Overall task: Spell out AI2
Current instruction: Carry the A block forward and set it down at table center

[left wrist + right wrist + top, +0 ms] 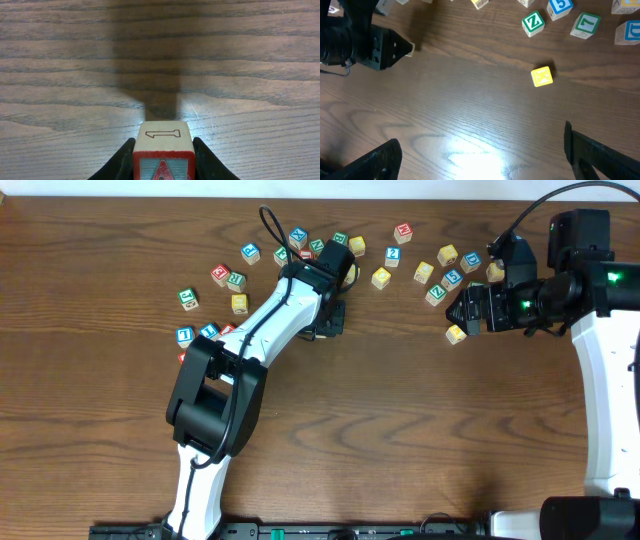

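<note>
Block [162, 134] with a red A on its near face and an outlined 1 on its top is clamped in the left gripper [164, 150]. Its black fingers [122, 161] press on the block's 2 opposite sides. It hangs low over the wooden table [160, 60], and we cannot tell whether it touches the wood.

From overhead, we see the left gripper [328, 320] near the middle of the table, just on the near side of the loose blocks [300, 238] scattered along the far part. The held block is hidden under the wrist there.

Over on the right, the right gripper [462, 308] hovers with its jaws spread wide and nothing between them. A yellow block [542, 77] lies alone on the wood ahead of it. Beyond that we make out a green Z block [533, 23], a blue 5 block [559, 6] and a green 7 block [585, 24], near one another but apart.
</note>
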Robot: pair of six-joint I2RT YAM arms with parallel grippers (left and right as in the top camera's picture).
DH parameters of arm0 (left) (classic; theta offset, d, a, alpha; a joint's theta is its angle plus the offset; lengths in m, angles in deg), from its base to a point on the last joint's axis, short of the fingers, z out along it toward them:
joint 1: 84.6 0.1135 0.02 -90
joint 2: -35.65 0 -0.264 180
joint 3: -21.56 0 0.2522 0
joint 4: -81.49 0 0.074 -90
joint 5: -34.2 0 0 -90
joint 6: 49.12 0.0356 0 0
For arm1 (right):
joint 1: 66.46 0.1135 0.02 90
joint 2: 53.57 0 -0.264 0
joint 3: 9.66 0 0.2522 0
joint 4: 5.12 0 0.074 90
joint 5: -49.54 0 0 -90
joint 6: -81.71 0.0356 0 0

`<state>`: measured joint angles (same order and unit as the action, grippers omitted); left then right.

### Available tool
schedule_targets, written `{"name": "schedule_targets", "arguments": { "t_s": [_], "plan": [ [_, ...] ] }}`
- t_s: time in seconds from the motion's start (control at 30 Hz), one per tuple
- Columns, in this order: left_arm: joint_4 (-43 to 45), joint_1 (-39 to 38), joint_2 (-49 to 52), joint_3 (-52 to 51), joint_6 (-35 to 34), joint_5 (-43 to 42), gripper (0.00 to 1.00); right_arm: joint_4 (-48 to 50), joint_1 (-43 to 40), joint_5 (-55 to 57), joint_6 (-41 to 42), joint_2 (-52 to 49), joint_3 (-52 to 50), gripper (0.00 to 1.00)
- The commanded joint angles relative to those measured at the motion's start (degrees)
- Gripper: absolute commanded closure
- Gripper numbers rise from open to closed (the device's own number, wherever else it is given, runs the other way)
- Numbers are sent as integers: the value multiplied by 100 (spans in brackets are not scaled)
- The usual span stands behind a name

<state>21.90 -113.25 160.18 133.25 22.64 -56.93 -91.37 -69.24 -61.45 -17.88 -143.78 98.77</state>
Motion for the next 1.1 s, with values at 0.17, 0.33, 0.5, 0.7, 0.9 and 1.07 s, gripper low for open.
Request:
{"name": "schedule_targets", "arguments": {
  "t_s": [0.17,0.33,0.5,0.7,0.9,1.07],
  "plan": [
    [33,-48,66,-240,-92,74,71,-20,-55,7,-79,9,90,1],
    [238,-48,66,-514,-94,74,71,-22,-55,9,-79,9,90,1],
    [317,-48,66,-535,-96,72,71,-22,-55,7,-76,9,90,1],
    [313,-48,66,-535,-103,70,71,-22,-55,7,-79,9,90,1],
    [313,-48,66,-535,-201,70,65,-20,-55,7,-79,9,90,1],
    [310,-48,66,-535,-201,70,60,-20,-55,9,-79,9,90,1]
  ]
}}
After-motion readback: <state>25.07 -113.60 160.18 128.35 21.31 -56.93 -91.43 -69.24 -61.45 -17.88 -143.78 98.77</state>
